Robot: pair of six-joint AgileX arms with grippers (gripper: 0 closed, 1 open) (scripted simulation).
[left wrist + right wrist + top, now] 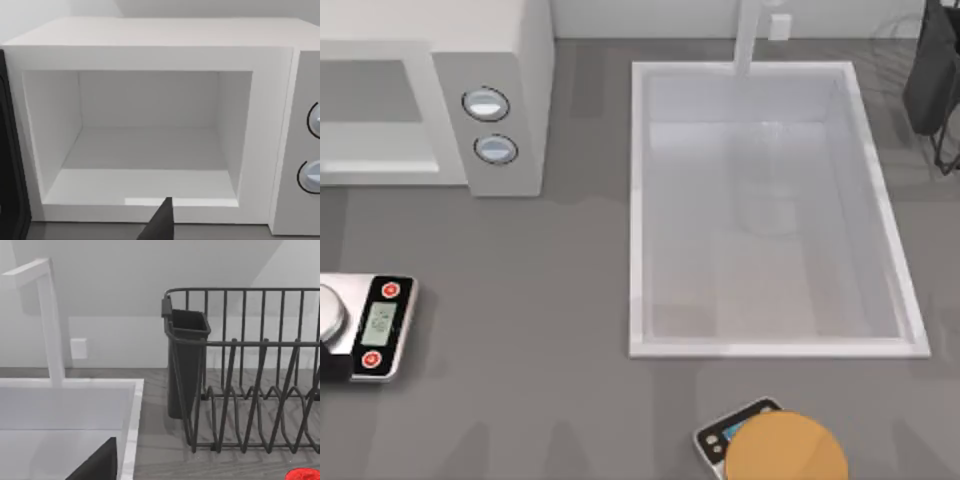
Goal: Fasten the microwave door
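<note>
At the worktop's (550, 300) far left, the microwave (150, 50) is seen with its cavity exposed; the microwave door (10, 165) is swung open. Left gripper (159, 222) spacing cannot be determined.

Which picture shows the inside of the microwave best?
The left wrist view: it looks straight into the open microwave. The top view catches its roof and knobs from above at the table's left. The right wrist view faces the dish rack.
</note>
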